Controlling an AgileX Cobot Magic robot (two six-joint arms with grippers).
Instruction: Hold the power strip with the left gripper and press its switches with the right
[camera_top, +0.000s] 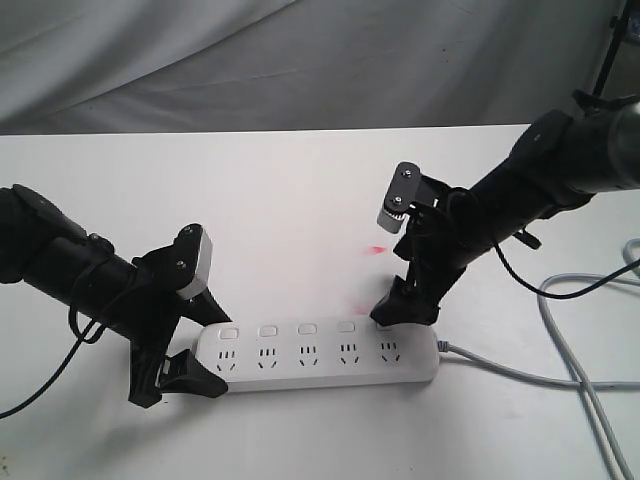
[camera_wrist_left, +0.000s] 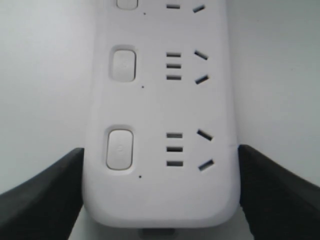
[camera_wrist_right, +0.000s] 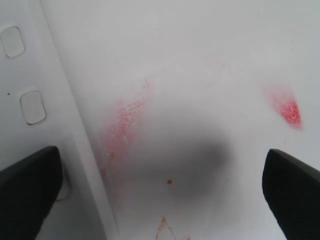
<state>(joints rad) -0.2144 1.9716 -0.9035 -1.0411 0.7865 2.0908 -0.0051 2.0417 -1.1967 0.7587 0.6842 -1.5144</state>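
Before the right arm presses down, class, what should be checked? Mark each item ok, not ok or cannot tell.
1. Left gripper jaws bracket the power strip at its end, one against each side: ok.
2. Power strip lies flat on the table: ok.
3. One finger of the right gripper sits over the end switch nearest the cord: ok.
4. Its other finger hangs over bare table, off the strip: ok.
5. Whether that switch is already pressed in: cannot tell.
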